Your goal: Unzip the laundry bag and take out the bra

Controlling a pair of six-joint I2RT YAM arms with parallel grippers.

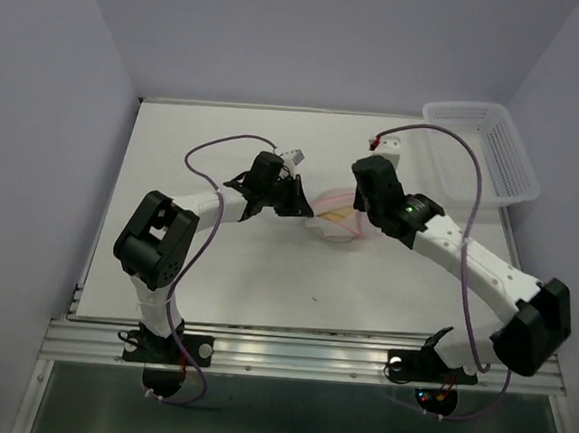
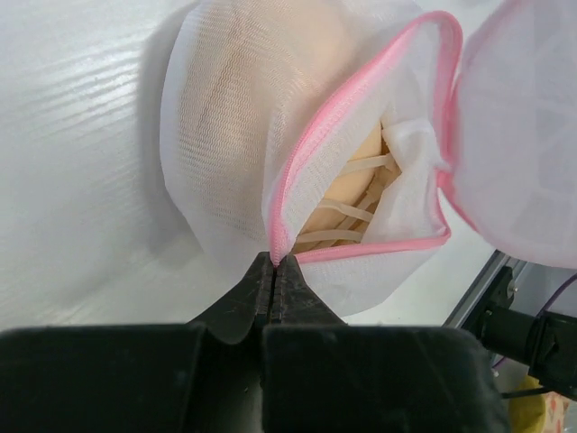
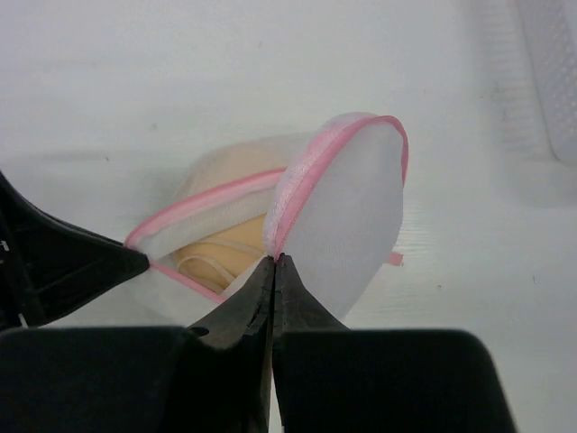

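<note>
The laundry bag (image 1: 338, 215), white mesh with a pink zipper rim, lies mid-table between the two arms, its mouth gaping open. My left gripper (image 2: 276, 262) is shut on the pink rim at one end of the opening. My right gripper (image 3: 274, 259) is shut on the pink rim of the raised flap (image 3: 347, 194) at the other side. The peach-tan bra (image 2: 347, 207) sits inside the bag, its cup and straps showing through the opening; it also shows in the right wrist view (image 3: 221, 257). In the top view the left gripper (image 1: 303, 206) and right gripper (image 1: 362, 214) flank the bag.
A white plastic lattice basket (image 1: 480, 151) stands at the table's back right corner. Purple cables loop over both arms. The white table (image 1: 214, 281) ends at a metal rail at the near edge.
</note>
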